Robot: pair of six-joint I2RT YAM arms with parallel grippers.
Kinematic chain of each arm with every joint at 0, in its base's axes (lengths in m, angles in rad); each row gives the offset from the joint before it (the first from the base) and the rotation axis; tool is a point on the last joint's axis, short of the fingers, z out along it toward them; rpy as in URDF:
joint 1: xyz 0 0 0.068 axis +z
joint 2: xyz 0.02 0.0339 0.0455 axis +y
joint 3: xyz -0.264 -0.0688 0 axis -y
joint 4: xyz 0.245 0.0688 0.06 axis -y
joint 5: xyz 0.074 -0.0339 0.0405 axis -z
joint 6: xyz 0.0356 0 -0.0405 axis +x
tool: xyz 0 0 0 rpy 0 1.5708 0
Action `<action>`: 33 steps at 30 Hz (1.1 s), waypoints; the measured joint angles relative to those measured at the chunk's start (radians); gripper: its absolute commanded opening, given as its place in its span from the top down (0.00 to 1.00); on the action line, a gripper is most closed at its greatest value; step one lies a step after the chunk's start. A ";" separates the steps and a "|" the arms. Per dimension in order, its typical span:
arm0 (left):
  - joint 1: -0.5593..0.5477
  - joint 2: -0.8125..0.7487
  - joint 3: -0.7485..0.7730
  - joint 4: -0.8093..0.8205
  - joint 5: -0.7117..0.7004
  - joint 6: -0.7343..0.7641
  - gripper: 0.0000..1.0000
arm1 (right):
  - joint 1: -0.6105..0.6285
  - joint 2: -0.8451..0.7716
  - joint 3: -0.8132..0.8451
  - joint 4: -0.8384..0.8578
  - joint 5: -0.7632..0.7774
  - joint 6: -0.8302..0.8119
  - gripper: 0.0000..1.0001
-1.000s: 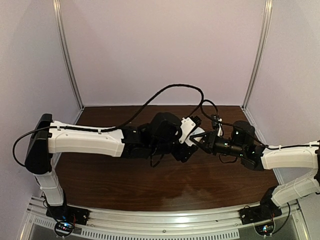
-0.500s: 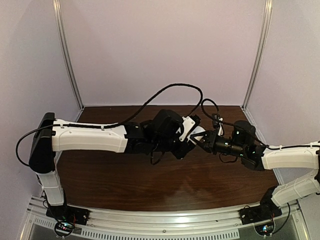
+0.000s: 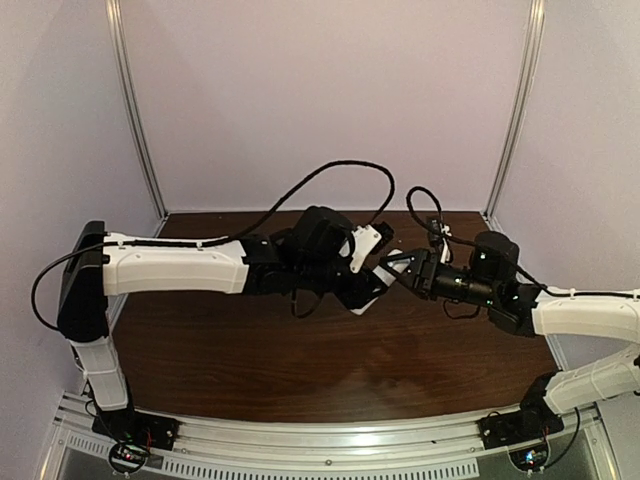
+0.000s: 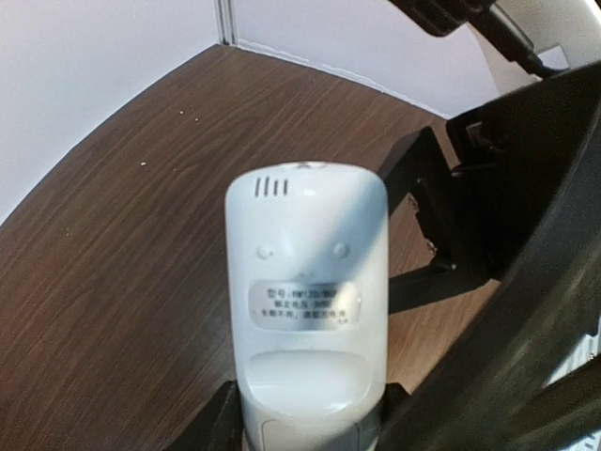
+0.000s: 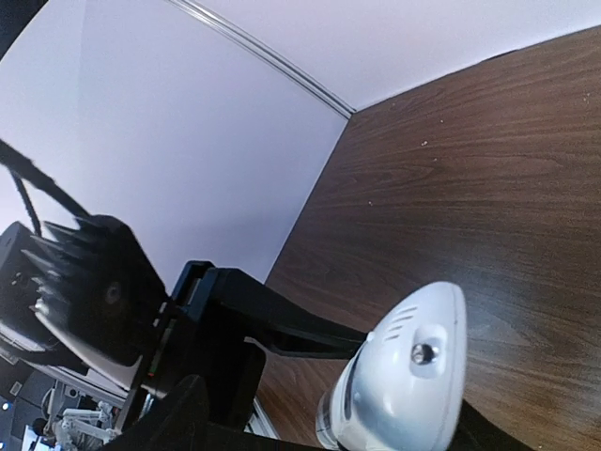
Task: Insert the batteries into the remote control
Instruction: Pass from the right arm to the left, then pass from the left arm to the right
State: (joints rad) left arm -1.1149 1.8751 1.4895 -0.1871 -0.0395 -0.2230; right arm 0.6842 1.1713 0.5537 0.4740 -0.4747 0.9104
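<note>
The remote control (image 4: pixel 306 282) is a slim white bar seen from its plain back, with a silver label. My left gripper (image 4: pixel 305 425) is shut on its near end, a black finger (image 4: pixel 214 425) on each side. In the right wrist view the remote's rounded far tip (image 5: pixel 408 371) lies between the spread fingers of my right gripper (image 5: pixel 329 430), which is open. From above, the left gripper (image 3: pixel 360 285) and the right gripper (image 3: pixel 392 266) meet above the middle of the table. The batteries are out of view.
The brown wooden table (image 3: pixel 250 340) lies below both arms, closed in by pale walls and metal corner posts (image 3: pixel 135 110). Black cables (image 3: pixel 330 180) loop above the wrists. The right gripper's black body (image 4: pixel 526 188) fills the right of the left wrist view.
My right gripper has gone from shut to open around the remote's tip. My left gripper has closed on the remote. My right gripper has risen slightly.
</note>
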 measured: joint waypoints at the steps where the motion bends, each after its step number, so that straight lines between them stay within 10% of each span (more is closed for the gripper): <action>1: 0.010 -0.009 -0.012 0.013 0.032 0.000 0.71 | -0.004 -0.010 0.005 -0.008 -0.005 -0.013 0.17; 6: 0.066 -0.092 -0.119 0.084 0.234 0.005 0.74 | -0.029 -0.072 0.039 -0.035 -0.038 -0.115 0.01; 17: 0.098 -0.227 -0.182 0.254 0.591 0.036 0.75 | -0.031 -0.181 0.068 0.004 -0.150 -0.322 0.01; 33: 0.112 -0.239 -0.237 0.442 0.777 -0.050 0.75 | -0.026 -0.083 0.069 0.356 -0.397 -0.195 0.34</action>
State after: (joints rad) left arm -1.0031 1.6360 1.2530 0.2550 0.7376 -0.2726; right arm 0.6586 1.0885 0.6224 0.8299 -0.8715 0.7155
